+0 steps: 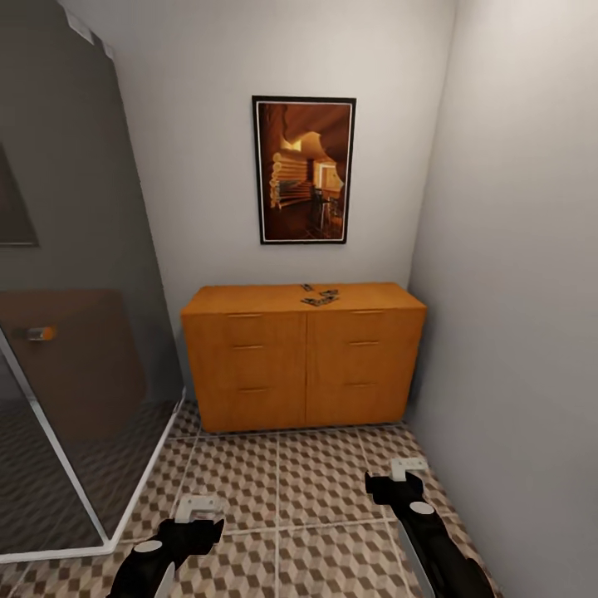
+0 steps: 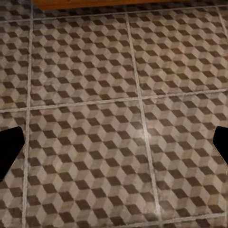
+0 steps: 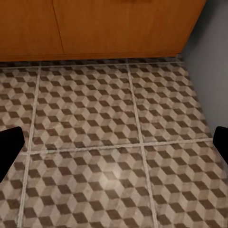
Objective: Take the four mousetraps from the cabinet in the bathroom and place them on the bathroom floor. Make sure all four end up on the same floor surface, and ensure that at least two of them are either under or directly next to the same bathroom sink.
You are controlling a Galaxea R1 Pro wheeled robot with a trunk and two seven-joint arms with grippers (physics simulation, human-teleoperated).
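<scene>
1. Mousetraps [image 1: 319,295] lie in a small dark cluster on the top of the cabinet [image 1: 303,365], toward its middle and back edge. From my head camera I cannot count them or see which overlap, so I may reach for one and nudge the others.
2. Both arms hang low over the floor [image 1: 274,490], well apart from the cabinet. My left gripper [image 2: 114,147] and right gripper [image 3: 114,149] each show dark fingertips at the far edges of their wrist views with only tiles between, so I judge both spread wide and holding nothing.
3. Reach is the first risk: the traps sit high and far back, so I must roll closer and lift my trunk. The wall [image 1: 515,291] stands tight on my right and a glass shower screen [image 1: 75,332] on my left; a careless swing could clip either.
4. The traps are thin and flat. Fingers closing from above could slide off, or push one off the back or behind the cabinet.
5. No sink shows here, so I may drop traps on the right floor yet too far from it.
</scene>
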